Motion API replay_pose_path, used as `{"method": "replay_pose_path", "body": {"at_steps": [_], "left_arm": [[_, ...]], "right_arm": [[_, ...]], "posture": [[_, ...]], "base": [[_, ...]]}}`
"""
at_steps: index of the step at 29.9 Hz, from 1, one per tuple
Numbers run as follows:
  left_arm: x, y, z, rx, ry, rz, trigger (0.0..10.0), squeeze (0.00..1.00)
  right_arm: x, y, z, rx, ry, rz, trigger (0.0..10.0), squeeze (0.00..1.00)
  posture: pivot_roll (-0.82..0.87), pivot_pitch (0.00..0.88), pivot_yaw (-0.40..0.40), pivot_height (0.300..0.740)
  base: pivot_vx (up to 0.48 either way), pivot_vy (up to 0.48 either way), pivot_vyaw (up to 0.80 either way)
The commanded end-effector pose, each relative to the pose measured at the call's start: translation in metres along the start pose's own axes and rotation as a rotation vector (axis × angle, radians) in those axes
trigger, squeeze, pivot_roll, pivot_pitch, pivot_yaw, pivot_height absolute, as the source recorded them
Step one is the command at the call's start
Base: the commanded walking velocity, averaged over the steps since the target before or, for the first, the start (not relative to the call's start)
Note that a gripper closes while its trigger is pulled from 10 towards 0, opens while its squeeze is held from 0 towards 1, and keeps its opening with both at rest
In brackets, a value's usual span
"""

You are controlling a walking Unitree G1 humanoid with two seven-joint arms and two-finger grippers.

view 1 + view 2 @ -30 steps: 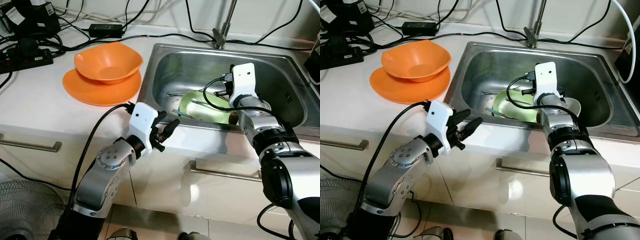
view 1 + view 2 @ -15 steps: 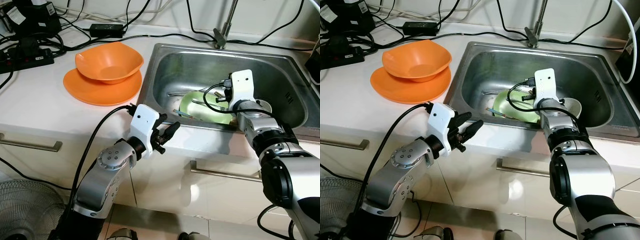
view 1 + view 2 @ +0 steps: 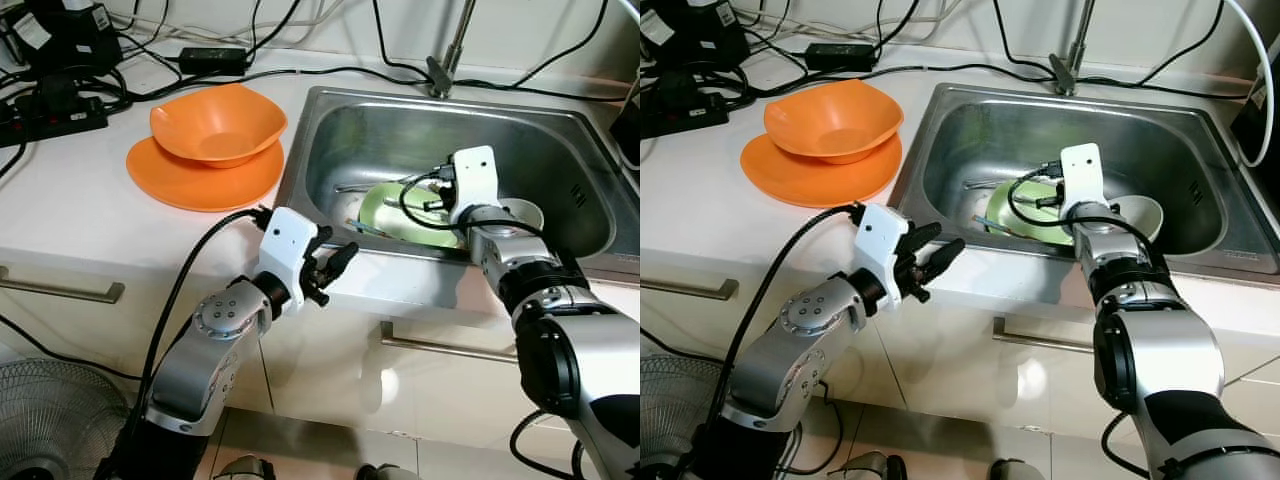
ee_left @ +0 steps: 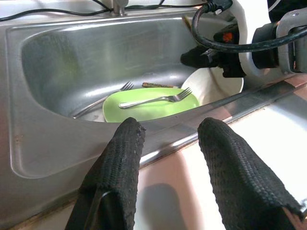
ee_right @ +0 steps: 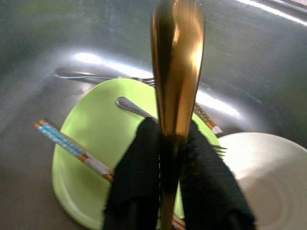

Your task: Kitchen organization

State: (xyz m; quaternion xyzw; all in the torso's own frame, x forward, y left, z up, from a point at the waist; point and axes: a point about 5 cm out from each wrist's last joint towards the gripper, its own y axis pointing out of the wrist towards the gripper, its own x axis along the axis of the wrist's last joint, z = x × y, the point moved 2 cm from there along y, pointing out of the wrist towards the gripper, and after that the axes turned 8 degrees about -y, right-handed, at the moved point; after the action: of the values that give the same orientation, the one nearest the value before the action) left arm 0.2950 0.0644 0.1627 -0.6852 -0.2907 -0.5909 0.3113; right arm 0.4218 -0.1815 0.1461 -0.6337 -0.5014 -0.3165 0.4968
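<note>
Right gripper is down inside the steel sink, fingers clamped on a gold-coloured utensil handle that sticks out past the fingertips; which utensil it is can't be told. Just beyond and under those fingertips lies the green plate, with a fork lying across it; a second fork lies on the sink floor off the plate's far edge. A pair of chopsticks with blue-patterned ends rests on the plate to one side of the fingers, running back under them. A white bowl sits to the other side of the fingers, touching or just beside the plate. Left gripper hangs in front of the counter edge, outside the sink's front rim, fingers spread apart with nothing between them, pointing toward the sink; plate and fork lie ahead of them, over the rim. On the white counter, well off to the side of the left gripper, an orange bowl sits on an orange plate. Black cables and a power strip lie at the back, the faucet behind the sink.
</note>
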Motion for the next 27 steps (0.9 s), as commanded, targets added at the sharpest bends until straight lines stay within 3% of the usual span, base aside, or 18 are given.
{"method": "replay_pose_path", "body": {"at_steps": [1,8,9,10,18,22,23,24,27], "left_arm": [[0.004,-0.001,-0.001,0.000,0.012,-0.007,10.0,0.00],[0.003,-0.001,-0.001,0.003,0.011,-0.006,10.0,0.00],[0.003,-0.001,-0.001,0.003,0.011,-0.006,10.0,0.00],[0.003,-0.001,-0.001,0.004,0.012,-0.006,10.0,0.00],[0.005,-0.001,0.000,0.013,0.019,-0.017,10.0,0.00],[0.008,0.000,0.006,0.051,0.037,-0.044,10.0,0.00],[0.008,0.000,0.006,0.051,0.037,-0.044,10.0,0.00],[0.010,0.001,0.007,0.060,0.040,-0.053,10.0,0.00],[0.012,0.001,0.008,0.069,0.048,-0.063,10.0,0.00]], "right_arm": [[-0.008,0.000,0.002,0.017,-0.010,0.037,10.0,1.00],[-0.009,0.000,0.004,0.027,-0.023,0.045,10.0,0.98],[-0.008,0.000,0.004,0.025,-0.025,0.039,10.0,0.66],[-0.005,0.000,0.004,0.024,-0.019,0.024,10.0,0.00],[0.030,-0.001,-0.003,-0.022,-0.026,-0.160,10.0,0.00],[0.073,-0.009,-0.014,-0.074,0.005,-0.390,10.0,0.00],[0.073,-0.009,-0.014,-0.074,0.005,-0.390,10.0,0.00],[0.088,-0.014,-0.017,-0.076,0.019,-0.482,10.0,0.00],[0.097,-0.019,-0.017,-0.071,0.042,-0.560,10.0,0.00]], "posture": [[0.04,0.083,-0.023,0.740],[0.04,0.084,-0.023,0.740],[0.04,0.084,-0.023,0.740],[0.04,0.084,-0.023,0.740],[0.04,0.086,-0.021,0.740],[0.03,0.090,-0.018,0.740],[0.03,0.090,-0.018,0.740],[0.03,0.090,-0.017,0.740],[0.02,0.092,-0.014,0.740]], "base": [[0.000,0.000,0.00],[0.000,0.000,0.00],[0.000,0.000,0.00],[0.000,0.000,0.00],[0.000,0.000,0.00],[0.000,0.000,0.00],[0.000,0.000,0.00],[0.000,0.000,0.00],[0.000,0.000,0.00]]}}
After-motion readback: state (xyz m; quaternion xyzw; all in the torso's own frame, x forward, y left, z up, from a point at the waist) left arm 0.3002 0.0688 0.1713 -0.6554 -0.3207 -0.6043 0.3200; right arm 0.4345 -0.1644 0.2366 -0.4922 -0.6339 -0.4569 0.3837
